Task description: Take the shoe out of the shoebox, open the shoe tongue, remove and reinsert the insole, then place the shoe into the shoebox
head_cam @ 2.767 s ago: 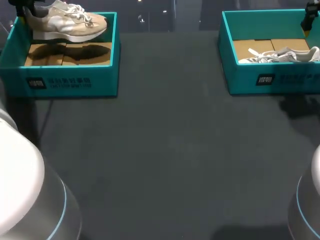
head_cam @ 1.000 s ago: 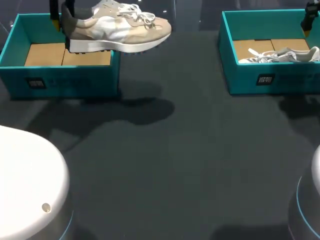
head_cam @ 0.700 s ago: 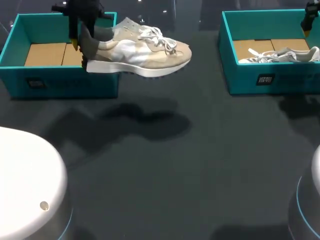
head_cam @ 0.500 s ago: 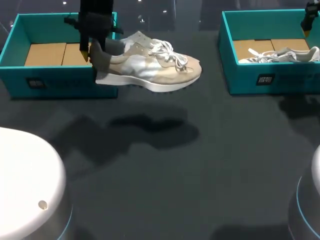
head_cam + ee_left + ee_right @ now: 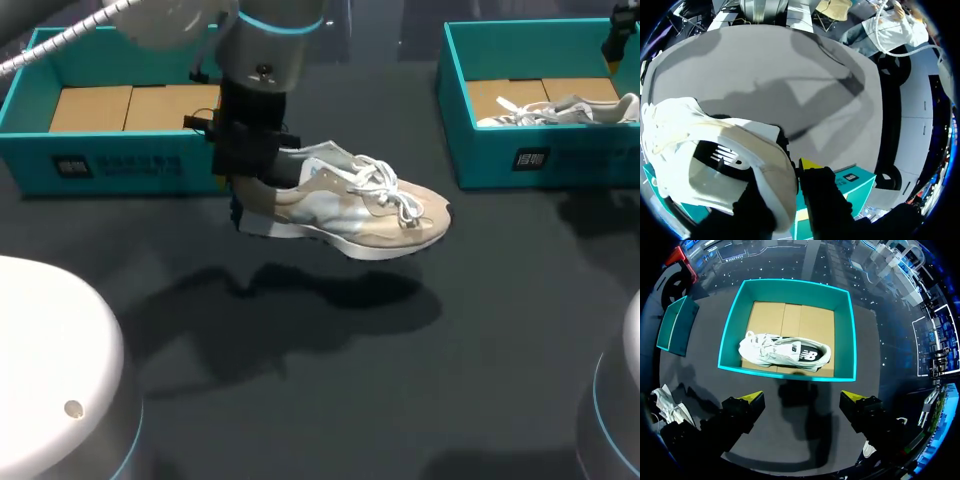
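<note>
Your left tool (image 5: 790,176) clamps the heel of the beige-and-white laced sneaker (image 5: 350,205), held above the dark worktop (image 5: 400,380).
It hangs just in front of the teal cardboard shoebox (image 5: 120,165), toe over the worktop's middle. Your right tool (image 5: 803,400) gapes wide above a second teal shoebox (image 5: 790,283).

Shoebox label (image 5: 73,165) print illegible

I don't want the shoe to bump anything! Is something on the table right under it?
No, nothing visible. The shoe hangs in the left gripper over dark table, with only its shadow below. The two shoeboxes sit off to either side.
</note>
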Tool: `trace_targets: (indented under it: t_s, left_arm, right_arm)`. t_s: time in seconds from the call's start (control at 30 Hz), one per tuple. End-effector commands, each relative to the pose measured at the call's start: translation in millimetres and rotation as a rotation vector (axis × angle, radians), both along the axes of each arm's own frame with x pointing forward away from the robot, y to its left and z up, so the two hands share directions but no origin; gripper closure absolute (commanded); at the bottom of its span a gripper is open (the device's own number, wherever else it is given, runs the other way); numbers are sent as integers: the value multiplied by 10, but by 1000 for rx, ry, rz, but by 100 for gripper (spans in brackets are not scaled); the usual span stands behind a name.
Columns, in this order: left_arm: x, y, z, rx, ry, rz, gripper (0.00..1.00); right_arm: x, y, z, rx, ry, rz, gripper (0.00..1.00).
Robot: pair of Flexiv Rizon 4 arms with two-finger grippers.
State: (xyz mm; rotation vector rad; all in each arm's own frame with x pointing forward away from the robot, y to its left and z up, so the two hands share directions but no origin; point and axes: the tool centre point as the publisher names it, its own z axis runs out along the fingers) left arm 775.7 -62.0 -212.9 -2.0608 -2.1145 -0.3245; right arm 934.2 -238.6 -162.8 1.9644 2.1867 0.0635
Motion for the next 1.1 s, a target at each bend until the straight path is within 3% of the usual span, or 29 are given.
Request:
trace_targets:
  t_s: [0.03, 0.53, 1.1]
  left_arm:
    - [-145, -134, -195, -9, -115, -46, 100]
    - [-394, -369, -591, -41, -55, -89, 100]
    - [-436, -470, -1150, -87, -32, -123, 100]
  right_arm:
    - [-6, 4, -1, -2, -1, -1, 0]
    - [-6, 4, -1, -2, -1, -1, 0]
    - [-6, 4, -1, -2, -1, -1, 0]
